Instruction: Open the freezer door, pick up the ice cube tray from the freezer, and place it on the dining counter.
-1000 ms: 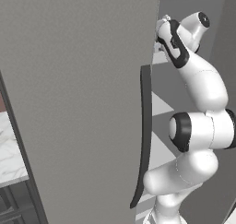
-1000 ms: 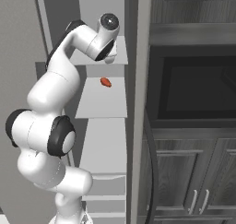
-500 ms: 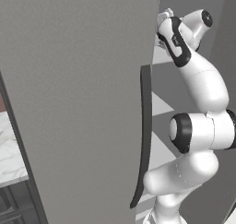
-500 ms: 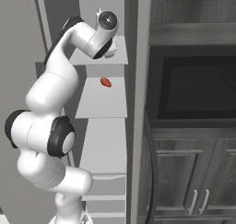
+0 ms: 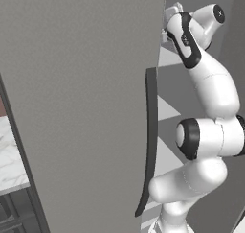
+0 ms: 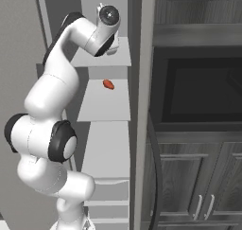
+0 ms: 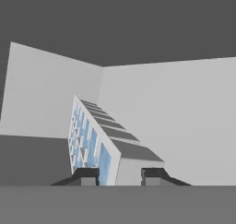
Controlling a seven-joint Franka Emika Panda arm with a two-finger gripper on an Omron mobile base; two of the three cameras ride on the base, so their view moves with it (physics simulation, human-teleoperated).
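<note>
Freezer [image 6: 106, 108]: one ice cube tray [image 7: 92, 144], seemingly gripped.

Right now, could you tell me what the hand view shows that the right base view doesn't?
The hand view alone shows the tray, pale blue cells, tilted on edge, with the pincer closed on its near end, in a grey-walled compartment. The right base view alone shows the arm reaching to the top shelf, a small red item on the shelf below, and dark cabinets to the side. Both show the freezer interior.
</note>
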